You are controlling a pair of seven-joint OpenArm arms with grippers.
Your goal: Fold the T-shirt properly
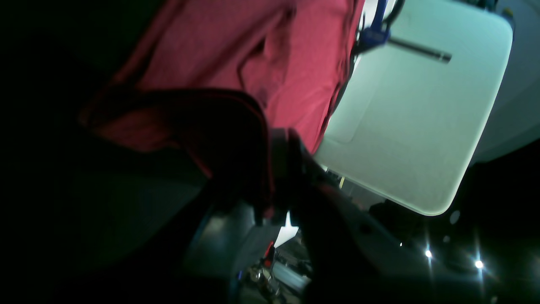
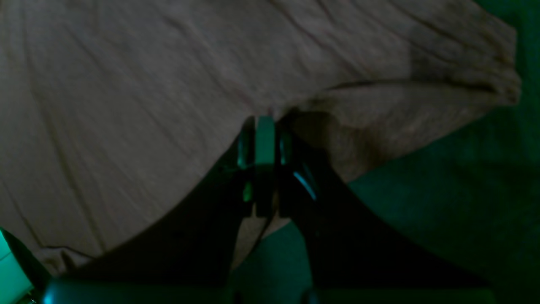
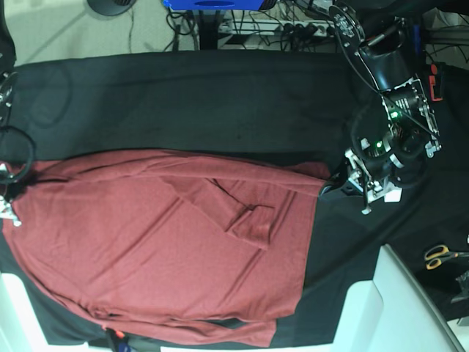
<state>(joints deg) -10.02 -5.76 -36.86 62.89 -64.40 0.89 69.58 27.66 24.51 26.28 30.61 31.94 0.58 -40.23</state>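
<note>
The T-shirt (image 3: 146, 242) is maroon and lies spread flat on the black table cover (image 3: 183, 95), with one long sleeve (image 3: 245, 220) folded across its body. My left gripper (image 3: 338, 181) is shut on the shirt's corner at the right edge. In the left wrist view the red fabric (image 1: 253, 55) wraps over the dark fingers (image 1: 280, 147). My right gripper (image 2: 265, 122) is shut on a pinch of the shirt's edge (image 2: 320, 126), where the cloth (image 2: 126, 105) looks grey-brown. In the base view the right arm barely shows at the left edge.
A white board (image 3: 399, 308) sits at the bottom right corner, also visible as a pale panel (image 1: 413, 126) in the left wrist view. Scissors (image 3: 440, 254) lie at the far right. Cables and a blue object (image 3: 212, 4) are beyond the table's top edge.
</note>
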